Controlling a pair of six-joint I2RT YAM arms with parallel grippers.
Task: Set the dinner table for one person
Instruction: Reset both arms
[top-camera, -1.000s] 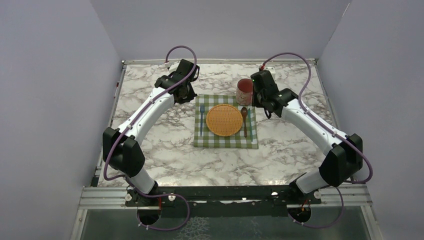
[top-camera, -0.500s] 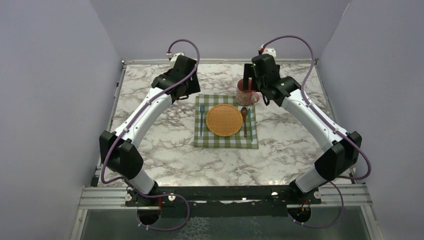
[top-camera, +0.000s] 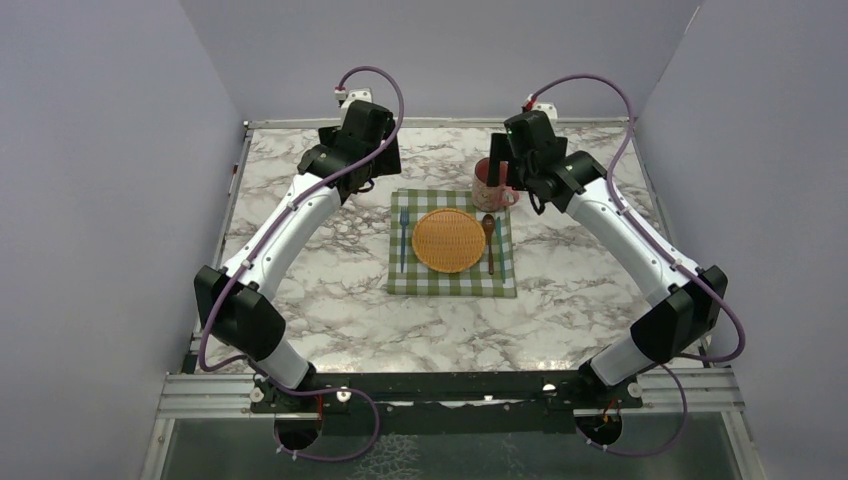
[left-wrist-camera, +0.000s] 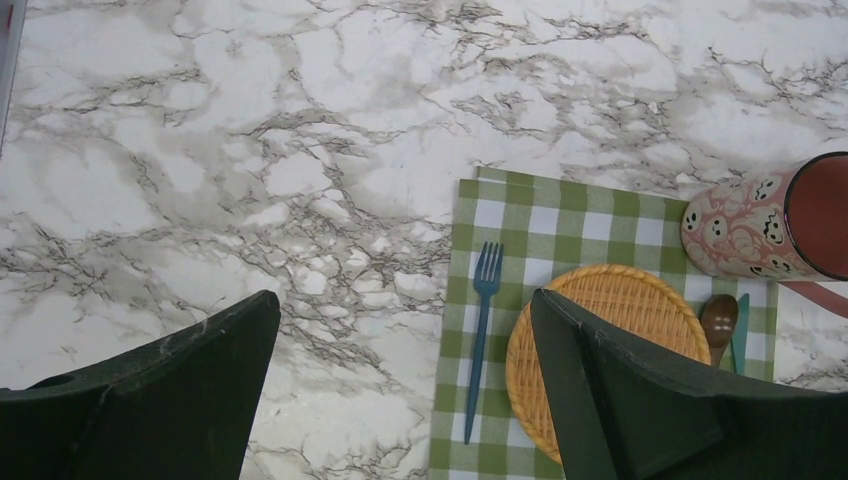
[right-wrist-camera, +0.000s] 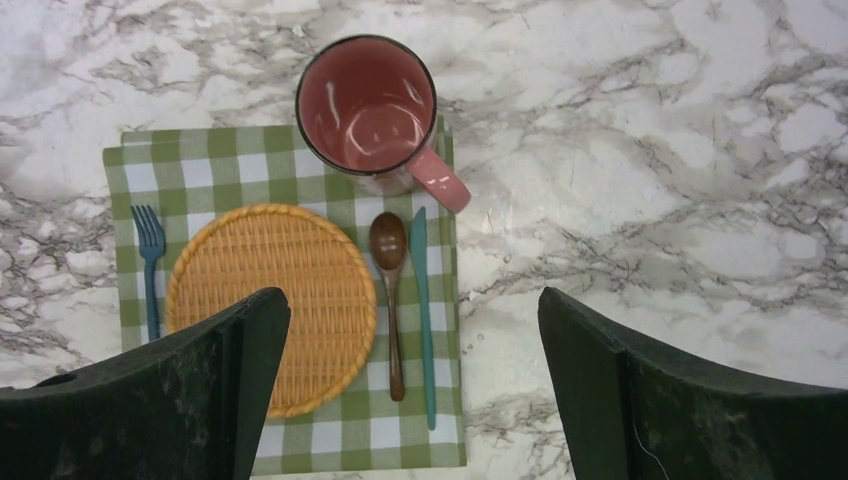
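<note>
On the marble dinner table (top-camera: 320, 300) lies a green checked cloth (top-camera: 452, 278) bearing a round wicker plate (top-camera: 448, 240). A blue fork (left-wrist-camera: 483, 330) lies left of the plate; a wooden spoon (right-wrist-camera: 390, 290) and a teal knife (right-wrist-camera: 422, 310) lie on its right. A pink mug (right-wrist-camera: 365, 105) stands upright on the cloth's far right corner. My left gripper (left-wrist-camera: 405, 300) hovers open above the cloth's far left edge, holding nothing. High over the spoon and knife my right gripper (right-wrist-camera: 412, 300) is open and empty too.
Grey walls close in the table on the left, far and right sides. A metal frame (top-camera: 450, 385) with both arm bases runs along the near edge. Bare marble surrounds the cloth on all sides.
Both grippers have opened wide and lifted toward the far side. The right one has come off the mug, which stays on the cloth's corner.
</note>
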